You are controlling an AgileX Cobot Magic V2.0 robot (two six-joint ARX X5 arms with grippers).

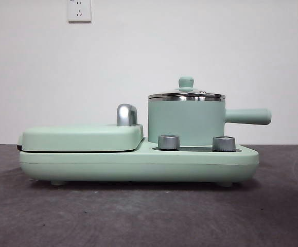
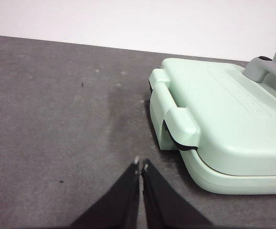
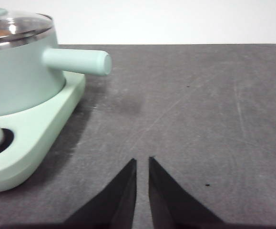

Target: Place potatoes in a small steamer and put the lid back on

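lid on small steamer | left gripper closed, empty, by griddle | right gripper near-closed, beside steamer handle

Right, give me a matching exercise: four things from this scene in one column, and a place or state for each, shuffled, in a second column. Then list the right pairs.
Column one:
1. lid
2. flat griddle cover
3. left end effector
4. steamer's side handle

Column two:
A. sticks out sideways, away from the griddle side
B. sits on the small steamer
C. shut, low over the dark table beside the griddle end
D. closed, lying flat on the appliance base

Pairs: 1-B, 2-D, 3-C, 4-A
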